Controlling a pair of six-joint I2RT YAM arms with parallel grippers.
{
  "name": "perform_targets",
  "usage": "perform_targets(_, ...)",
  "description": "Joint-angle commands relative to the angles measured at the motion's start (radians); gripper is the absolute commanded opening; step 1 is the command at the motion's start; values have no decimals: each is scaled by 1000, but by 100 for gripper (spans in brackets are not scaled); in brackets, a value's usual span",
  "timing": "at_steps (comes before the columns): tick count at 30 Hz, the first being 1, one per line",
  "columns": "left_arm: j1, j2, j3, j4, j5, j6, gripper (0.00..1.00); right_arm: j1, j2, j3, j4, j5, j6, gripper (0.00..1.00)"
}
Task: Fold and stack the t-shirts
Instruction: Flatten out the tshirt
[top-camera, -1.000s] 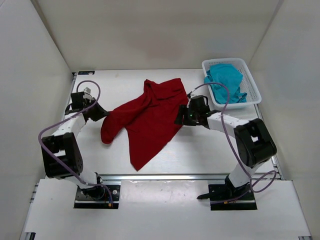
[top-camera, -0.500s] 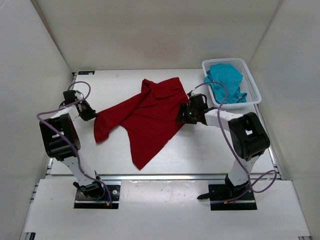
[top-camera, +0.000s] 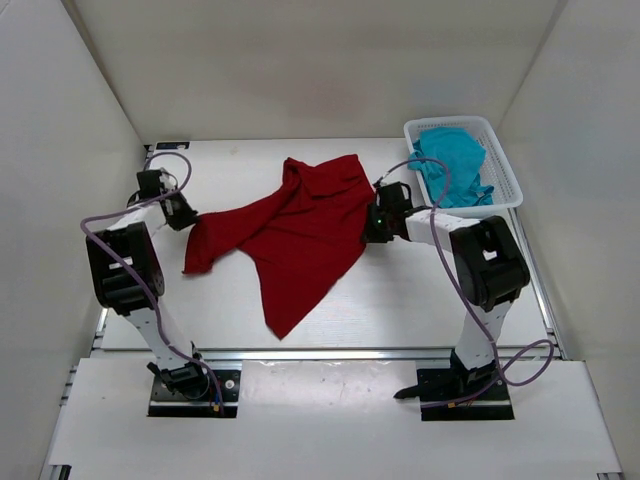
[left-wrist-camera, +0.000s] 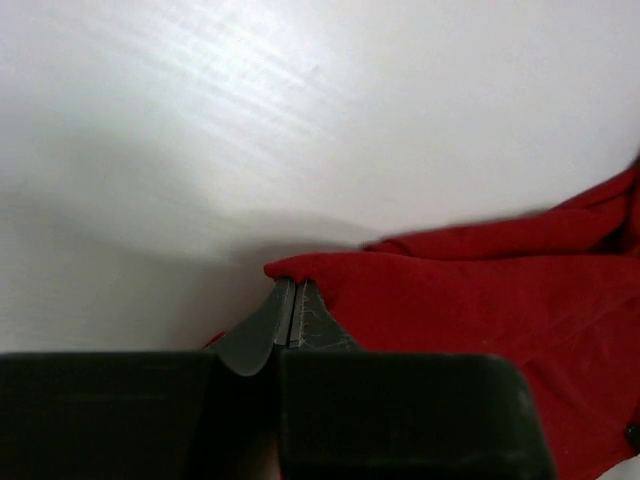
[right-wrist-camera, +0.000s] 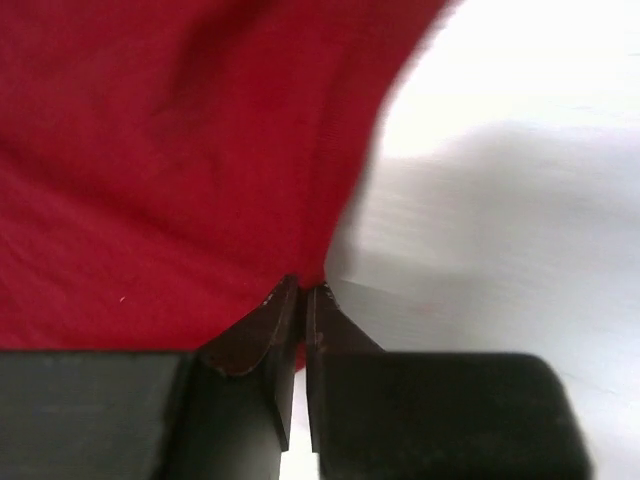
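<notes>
"If you look left of the basket (top-camera: 507, 165), what lies there?"
"The red shirt (top-camera: 300, 235), spread out. The teal shirt (top-camera: 455, 162) sits inside the basket."
"And the grippers?"
"The left gripper (left-wrist-camera: 292, 300) is pinched tight on the sleeve far from the basket. The right gripper (right-wrist-camera: 303, 295) is pinched tight on the edge nearest it."

red shirt (right-wrist-camera: 160, 150) runs off top and left edges in right wrist view, hem blurry. teal shirt (top-camera: 455, 155) partly buried in basket (top-camera: 508, 182), cable (top-camera: 450, 177) crossing it. right gripper (top-camera: 369, 229) tips too tiny from above.
</notes>
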Motion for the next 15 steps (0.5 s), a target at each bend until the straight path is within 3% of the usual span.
perform_targets(1, -28, 2, 82, 27, -22, 14, 0, -94, -57, 18, -29, 43, -7, 0)
perform_targets(4, -53, 25, 117, 21, -48, 17, 0, -183, -108, 14, -37, 52, -13, 0)
perform_targets(6, -53, 29, 130, 19, -42, 5, 3, -228, -99, 50, -61, 43, -28, 7)
perform_targets(8, -42, 14, 102, 31, -27, -12, 21, -235, -73, 95, -104, 8, -42, 31)
perform_targets(10, -16, -36, 57, 56, -7, -39, 39, -219, -88, 96, -105, 13, -39, 43)
perform_targets(11, -7, -47, 23, 77, 8, -55, 42, -203, -111, 75, -88, 29, -47, 49)
perform_targets(13, 16, -124, -28, 79, 12, -70, 56, -174, -154, 41, -74, 55, -42, 52)
perform_targets(15, 21, -196, -101, 80, 6, -75, 82, -150, -238, 9, -69, 70, -42, 52)
